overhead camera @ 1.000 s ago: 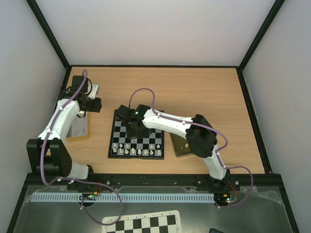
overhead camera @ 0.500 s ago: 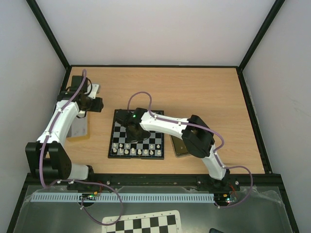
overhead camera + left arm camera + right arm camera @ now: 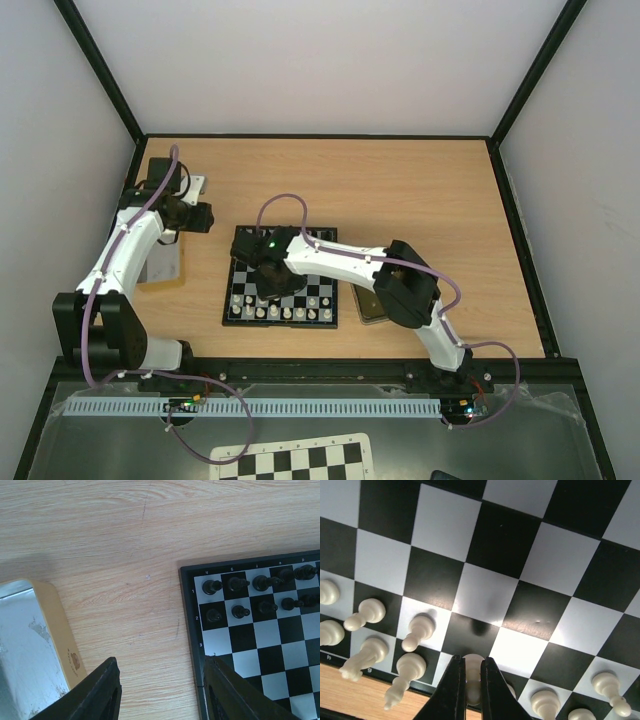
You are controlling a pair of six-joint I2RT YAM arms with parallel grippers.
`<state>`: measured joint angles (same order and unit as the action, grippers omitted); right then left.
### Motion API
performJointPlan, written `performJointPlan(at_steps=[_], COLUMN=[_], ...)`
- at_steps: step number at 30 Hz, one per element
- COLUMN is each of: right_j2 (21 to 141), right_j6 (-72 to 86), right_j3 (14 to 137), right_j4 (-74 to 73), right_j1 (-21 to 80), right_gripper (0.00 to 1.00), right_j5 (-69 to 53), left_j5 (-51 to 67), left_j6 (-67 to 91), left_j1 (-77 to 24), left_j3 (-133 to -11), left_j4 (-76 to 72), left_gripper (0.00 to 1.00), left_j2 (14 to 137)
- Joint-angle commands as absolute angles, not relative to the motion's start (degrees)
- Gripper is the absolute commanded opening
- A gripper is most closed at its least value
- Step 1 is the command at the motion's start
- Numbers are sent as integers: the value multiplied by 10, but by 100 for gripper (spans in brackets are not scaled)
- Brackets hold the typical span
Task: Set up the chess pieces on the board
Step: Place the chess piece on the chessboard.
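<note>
The board (image 3: 318, 290) lies mid-table. White chess pieces (image 3: 283, 312) line its near edge; black pieces (image 3: 240, 584) fill two rows at its far side. My right gripper (image 3: 472, 659) is shut on a white piece (image 3: 472, 675), held just above the squares beside the standing white pieces (image 3: 417, 630). From above, the right gripper (image 3: 268, 288) is over the board's near-left part. My left gripper (image 3: 162, 660) is open and holds nothing. It hangs over bare wood between the board's edge (image 3: 192, 630) and a gold tin (image 3: 30, 645).
An open gold tin (image 3: 160, 265) sits left of the board under the left arm. Another gold tin part (image 3: 368, 308) lies right of the board, partly under the right arm. A printed checkered sheet (image 3: 290, 462) lies below the arm bases. Black frame rails border the table.
The right arm has moved slightly nearer, carrying its white piece from mid-board towards the near-left white rows. The left arm has stayed still.
</note>
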<state>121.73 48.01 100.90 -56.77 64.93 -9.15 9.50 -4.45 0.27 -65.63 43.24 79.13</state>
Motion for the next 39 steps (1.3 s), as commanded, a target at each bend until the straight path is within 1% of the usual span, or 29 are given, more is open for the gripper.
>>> performJointPlan(at_steps=[1, 20, 39], right_j2=[1225, 1254, 1260], right_j6=[482, 471, 476], right_j3=[1032, 1049, 1064], right_j4=[-595, -603, -614], right_j1=[657, 661, 660], right_gripper=[2, 2, 2], right_j5=[-92, -113, -98], left_j5=[105, 112, 116], left_j6=[-39, -40, -40], left_j1=[1, 1, 1], left_j3=[-653, -652, -654], left_j4=[439, 441, 446], left_gripper=[47, 47, 47], left_j2=[778, 778, 772])
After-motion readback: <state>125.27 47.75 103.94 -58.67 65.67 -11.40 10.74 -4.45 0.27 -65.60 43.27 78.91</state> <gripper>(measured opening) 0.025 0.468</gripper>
